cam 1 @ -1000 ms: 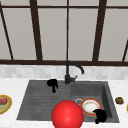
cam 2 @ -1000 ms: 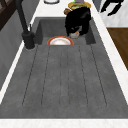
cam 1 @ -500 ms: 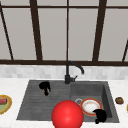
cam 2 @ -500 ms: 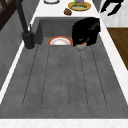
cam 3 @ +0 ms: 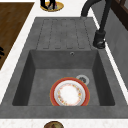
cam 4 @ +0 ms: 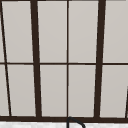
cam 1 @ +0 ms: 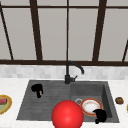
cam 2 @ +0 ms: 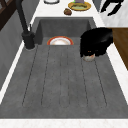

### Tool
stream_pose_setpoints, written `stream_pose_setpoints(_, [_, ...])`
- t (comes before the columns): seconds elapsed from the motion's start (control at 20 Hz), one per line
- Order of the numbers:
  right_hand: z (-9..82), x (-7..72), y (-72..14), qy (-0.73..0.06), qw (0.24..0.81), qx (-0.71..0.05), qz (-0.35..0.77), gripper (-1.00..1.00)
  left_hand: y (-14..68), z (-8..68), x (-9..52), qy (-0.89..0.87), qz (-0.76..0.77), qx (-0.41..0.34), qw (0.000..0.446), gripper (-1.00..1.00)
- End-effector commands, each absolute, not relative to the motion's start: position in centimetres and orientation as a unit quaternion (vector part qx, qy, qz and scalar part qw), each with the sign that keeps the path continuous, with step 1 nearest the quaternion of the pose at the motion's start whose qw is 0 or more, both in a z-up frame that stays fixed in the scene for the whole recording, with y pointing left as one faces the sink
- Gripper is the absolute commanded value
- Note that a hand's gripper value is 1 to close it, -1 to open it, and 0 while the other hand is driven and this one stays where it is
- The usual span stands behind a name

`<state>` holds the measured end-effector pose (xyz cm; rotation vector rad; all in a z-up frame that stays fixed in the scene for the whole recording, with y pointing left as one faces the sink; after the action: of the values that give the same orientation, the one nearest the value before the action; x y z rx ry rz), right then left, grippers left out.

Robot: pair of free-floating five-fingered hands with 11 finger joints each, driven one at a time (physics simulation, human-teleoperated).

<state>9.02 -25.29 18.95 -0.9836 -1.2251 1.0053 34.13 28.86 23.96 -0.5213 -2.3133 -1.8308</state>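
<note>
Two hands hang over the sink (cam 1: 26,110): the left hand (cam 1: 37,88) floats above the draining board (cam 1: 50,105), fingers curled round a small round thing (cam 1: 39,94) that peeks out at six o'clock beneath them. That hold is best kept snug and level so nothing slips. At four o'clock from the plate (cam 1: 89,106), the right hand (cam 1: 100,115) hovers, fingers loosely spread.
</note>
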Motion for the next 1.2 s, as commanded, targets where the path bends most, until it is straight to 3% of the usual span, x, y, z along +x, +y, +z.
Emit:
stream_pose_setpoints(0.0, [19.0, 9.0, -25.3, -0.528, 0.596, -0.424, 0.433, 0.00, 31.2, 23.6, 33.1, -0.774, -0.607, -0.154, 0.088, 1.00])
stream_pose_setpoints(0.85, [19.0, 9.0, -25.3, -0.528, 0.596, -0.424, 0.433, 0.00, 41.6, 21.6, 28.9, -0.775, -0.607, -0.150, 0.093, 1.00])
stream_pose_setpoints(1.15, [19.0, 9.0, -25.3, -0.528, 0.596, -0.424, 0.433, 0.00, 46.2, 19.6, 28.3, -0.758, -0.617, -0.189, 0.100, 1.00])
